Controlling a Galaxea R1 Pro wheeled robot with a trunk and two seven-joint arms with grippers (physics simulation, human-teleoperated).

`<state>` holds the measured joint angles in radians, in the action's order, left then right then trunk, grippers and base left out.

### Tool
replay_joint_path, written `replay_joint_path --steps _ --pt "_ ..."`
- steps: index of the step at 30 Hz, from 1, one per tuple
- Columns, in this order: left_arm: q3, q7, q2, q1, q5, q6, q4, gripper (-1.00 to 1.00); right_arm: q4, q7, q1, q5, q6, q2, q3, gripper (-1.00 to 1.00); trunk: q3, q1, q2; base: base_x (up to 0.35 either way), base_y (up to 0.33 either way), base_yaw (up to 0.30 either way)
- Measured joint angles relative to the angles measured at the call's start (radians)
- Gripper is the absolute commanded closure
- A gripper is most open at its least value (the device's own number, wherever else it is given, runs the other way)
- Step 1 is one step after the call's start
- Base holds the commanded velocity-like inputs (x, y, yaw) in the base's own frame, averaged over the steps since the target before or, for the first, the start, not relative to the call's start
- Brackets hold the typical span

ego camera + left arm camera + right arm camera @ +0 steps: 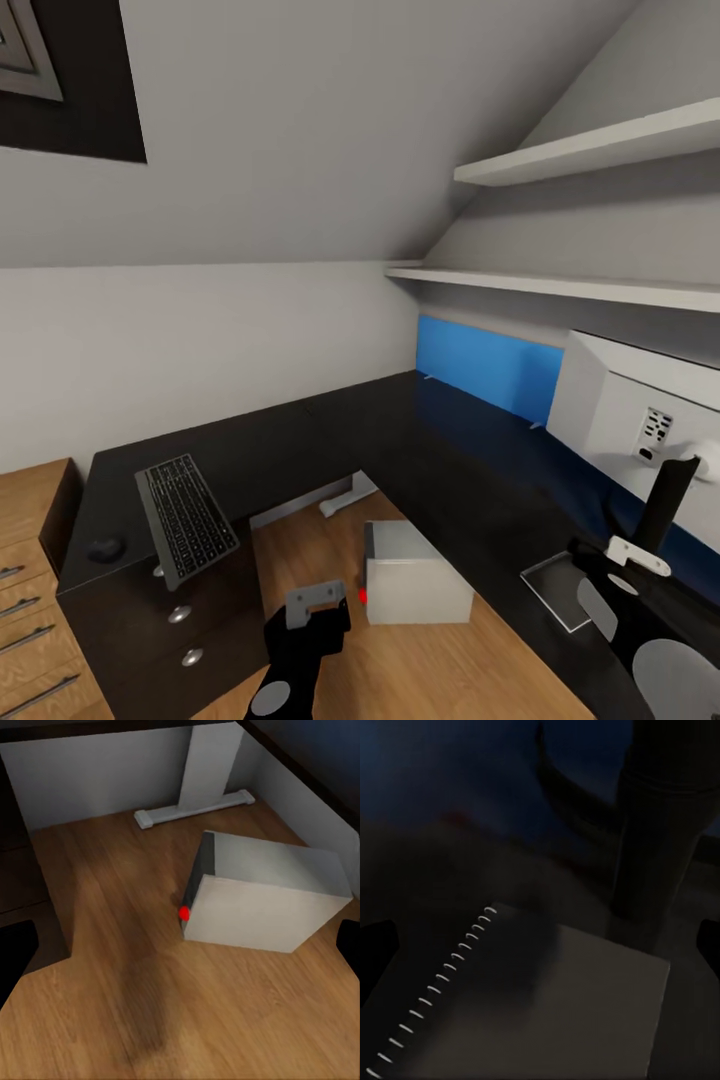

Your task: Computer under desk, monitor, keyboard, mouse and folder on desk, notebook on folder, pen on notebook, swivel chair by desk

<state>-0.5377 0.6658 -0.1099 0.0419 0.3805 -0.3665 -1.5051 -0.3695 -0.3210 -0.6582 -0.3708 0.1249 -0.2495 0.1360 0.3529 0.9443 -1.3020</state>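
Head view first: the desk (pixel 400 440) wraps the corner, the keyboard (pixel 186 517) sits on its wing at about eight o'clock, hanging a little over the edge, with the mouse (pixel 105 548) just beside it, further out. The monitor (pixel 640 420) stands at three o'clock, white back toward us. The computer (pixel 415 575) rests on the floor in the desk's inner angle, red light showing, not yet tucked beneath. The left gripper (pixel 315 600) hovers just beside it at six o'clock; from the left wrist camera its fingers look spread wide with nothing between them. The right gripper (pixel 625 560) hangs over the notebook (pixel 560 590) at four o'clock; the right wrist camera shows the spiral edge close below, fingers apart, empty. I'd judge the notebook pickup is in hand; next the right gripper stays where it is, open above it.
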Motion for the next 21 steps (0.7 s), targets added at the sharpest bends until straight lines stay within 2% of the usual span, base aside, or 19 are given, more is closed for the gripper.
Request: replay_joint_path --steps 21 --pt "-0.005 0.001 -0.001 0.0 -0.002 0.0 0.003 -1.0 0.005 -0.001 -0.002 0.001 -0.001 0.002 0.001 -1.0 0.066 0.081 -0.147 0.0 0.0 0.0"
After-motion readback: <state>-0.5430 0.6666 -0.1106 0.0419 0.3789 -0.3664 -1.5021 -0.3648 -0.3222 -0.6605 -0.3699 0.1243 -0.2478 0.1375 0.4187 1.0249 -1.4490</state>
